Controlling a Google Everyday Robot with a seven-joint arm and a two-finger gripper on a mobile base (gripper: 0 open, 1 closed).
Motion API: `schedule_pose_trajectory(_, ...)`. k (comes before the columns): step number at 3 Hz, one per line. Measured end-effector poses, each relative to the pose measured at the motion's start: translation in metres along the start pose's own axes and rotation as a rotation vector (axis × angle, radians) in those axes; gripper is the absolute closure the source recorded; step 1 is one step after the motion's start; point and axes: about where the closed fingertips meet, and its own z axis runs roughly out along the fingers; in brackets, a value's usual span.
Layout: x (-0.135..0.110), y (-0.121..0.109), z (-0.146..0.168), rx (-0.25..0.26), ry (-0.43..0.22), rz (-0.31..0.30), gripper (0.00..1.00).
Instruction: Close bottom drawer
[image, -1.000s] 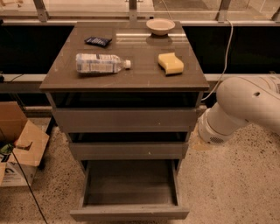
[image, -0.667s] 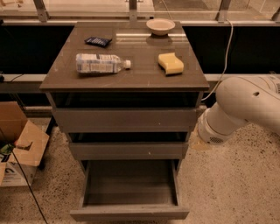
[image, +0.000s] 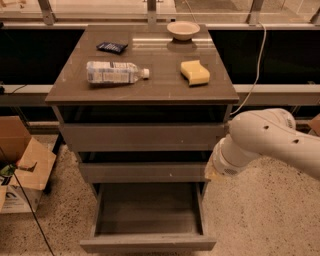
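Wants centred push toward 12 o'clock on open bottom drawer (image: 148, 244); gripper (image: 215, 169) at its 2 o'clock, jaw state indiscernible.

Seen on the brown desk top (image: 150, 87): a plastic bottle (image: 116, 72) lying on its side toward the left edge and a yellow sponge (image: 195, 72) toward the right edge, well apart. Farther back, a dark packet (image: 112, 47) near the back left corner and a pale bowl (image: 183, 30) at the back edge. Below the right edge, off the top, the gripper (image: 214, 171).
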Motion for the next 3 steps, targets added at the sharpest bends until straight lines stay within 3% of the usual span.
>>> schedule_pose_trajectory(1, 0.008, 0.017, 0.041, -0.046, 0.004, -0.003, 1.0)
schedule_pose_trajectory(3, 0.047, 0.082, 0.122, -0.196, 0.019, 0.051, 1.0)
